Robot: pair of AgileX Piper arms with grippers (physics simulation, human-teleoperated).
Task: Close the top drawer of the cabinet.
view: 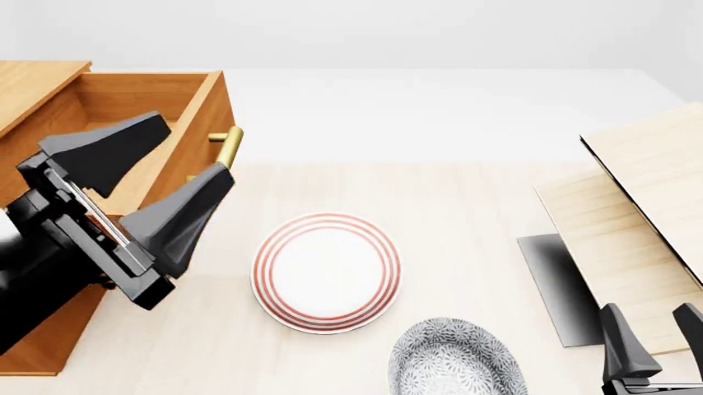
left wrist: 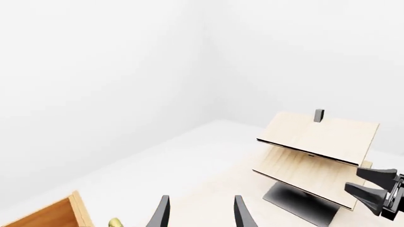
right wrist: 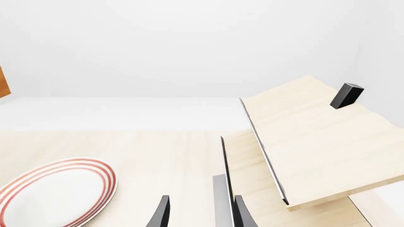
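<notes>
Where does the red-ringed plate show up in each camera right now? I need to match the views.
Front view: the red-ringed plate lies at centre, on the table between the two arms, right of the cabinet.
Right wrist view: its rim and part of its face show in the lower left corner.
Left wrist view: not in it.
Shared landmark: the pale wood panels appear in all three.
</notes>
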